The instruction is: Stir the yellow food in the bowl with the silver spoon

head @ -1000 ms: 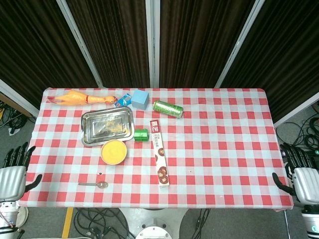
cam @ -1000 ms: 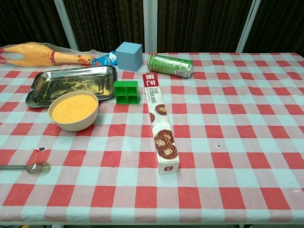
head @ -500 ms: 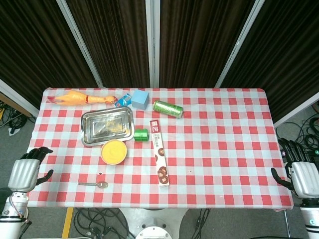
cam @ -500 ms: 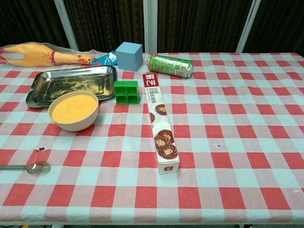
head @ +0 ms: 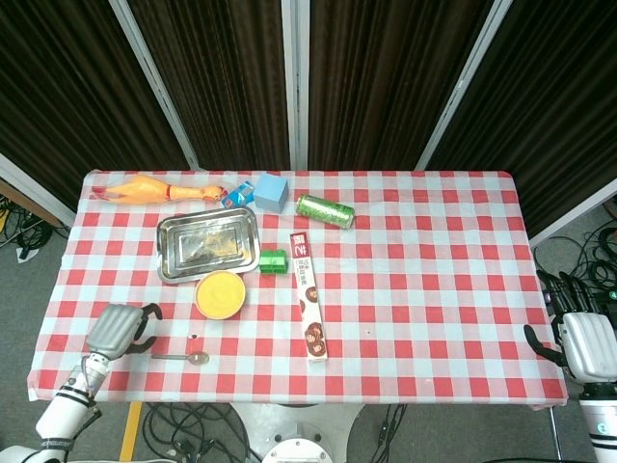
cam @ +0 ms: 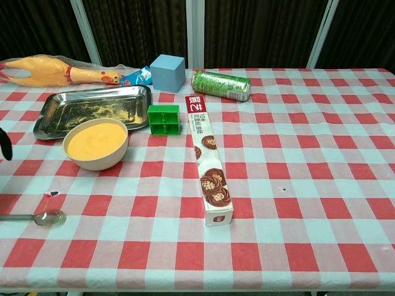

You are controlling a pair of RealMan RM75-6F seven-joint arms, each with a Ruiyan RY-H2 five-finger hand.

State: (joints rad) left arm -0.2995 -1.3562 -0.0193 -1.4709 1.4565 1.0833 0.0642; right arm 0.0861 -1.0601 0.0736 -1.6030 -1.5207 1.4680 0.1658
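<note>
A cream bowl of yellow food point(head: 220, 293) point(cam: 97, 143) stands on the checked table, in front of a steel tray. The silver spoon point(head: 183, 358) point(cam: 38, 217) lies flat near the table's front edge, bowl end to the right, below the cream bowl. My left hand point(head: 120, 329) hovers over the table's front left part, just left of the spoon's handle, fingers curled and holding nothing; the chest view shows only a dark fingertip point(cam: 5, 145) at the left edge. My right hand point(head: 583, 342) hangs beyond the table's right edge, fingers apart, empty.
A steel tray point(head: 207, 243), a green block point(head: 274, 260), a long biscuit box point(head: 308, 309), a green can point(head: 324, 210), a blue cube point(head: 272, 192), a small blue packet point(head: 238, 195) and a rubber chicken point(head: 149, 189) lie on the table's left and middle.
My left hand has swung from beside the table's left edge in over its front left corner, close to the spoon. The right hand has barely shifted.
</note>
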